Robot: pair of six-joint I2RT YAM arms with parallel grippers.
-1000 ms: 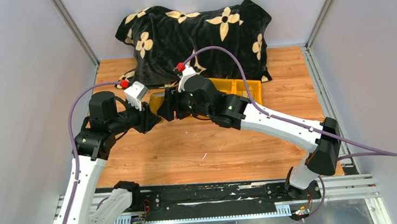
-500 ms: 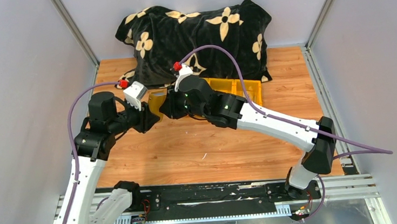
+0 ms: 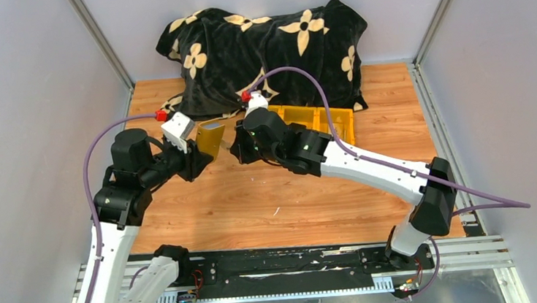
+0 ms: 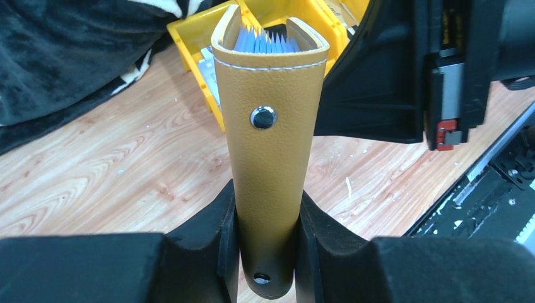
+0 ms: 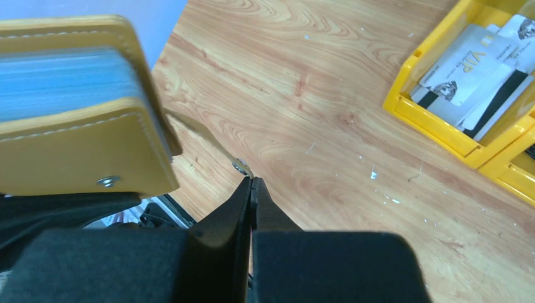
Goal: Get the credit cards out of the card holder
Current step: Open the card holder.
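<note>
Left pincer (image 4: 265,211) clamps card holder (image 4: 270,126) upright over wooden table (image 3: 269,195), blue pockets (image 4: 268,43) exposed; right pincer (image 5: 251,183) pinched shut on its flap (image 5: 202,142). Credit cards (image 5: 470,66) lie in yellow bin (image 5: 435,120). Black flowered blanket (image 3: 263,42) behind, grey walls (image 3: 27,106).

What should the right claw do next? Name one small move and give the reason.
Probably ease the right claw away from the left claw, which clamps the card holder upright. It seems to pinch the flap by its snap end, and pulling should bare the blue pockets for a grab.
</note>
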